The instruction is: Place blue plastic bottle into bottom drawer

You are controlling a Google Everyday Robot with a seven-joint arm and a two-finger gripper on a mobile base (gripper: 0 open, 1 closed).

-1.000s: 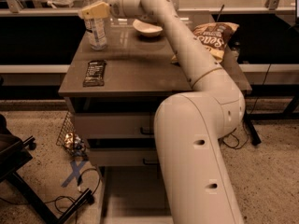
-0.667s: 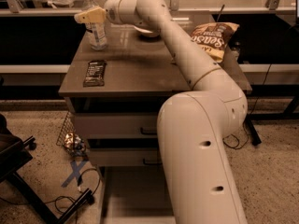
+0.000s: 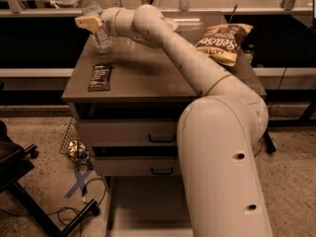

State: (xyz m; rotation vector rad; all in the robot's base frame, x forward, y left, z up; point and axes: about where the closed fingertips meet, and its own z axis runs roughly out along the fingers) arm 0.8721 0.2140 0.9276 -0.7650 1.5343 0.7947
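Observation:
The blue plastic bottle (image 3: 101, 37) stands tipped to the left at the back left of the grey cabinet's top (image 3: 143, 73); it is clear with a white cap. My gripper (image 3: 89, 22) is at the bottle's upper half, reaching in from the right, and covers part of it. The arm stretches across the cabinet top from the lower right. The bottom drawer (image 3: 143, 201) is pulled out at the foot of the cabinet, showing its pale flat floor; the arm hides its right part. The two upper drawers with black handles are closed.
A black snack bar (image 3: 100, 77) lies on the left of the cabinet top. A chip bag (image 3: 223, 42) lies at the right back. A wire basket (image 3: 74, 143), cables and a black chair base (image 3: 19, 181) are on the floor to the left.
My gripper has moved left across the back of the cabinet top and now sits at the bottle. The bottle has tipped to the left at its top.

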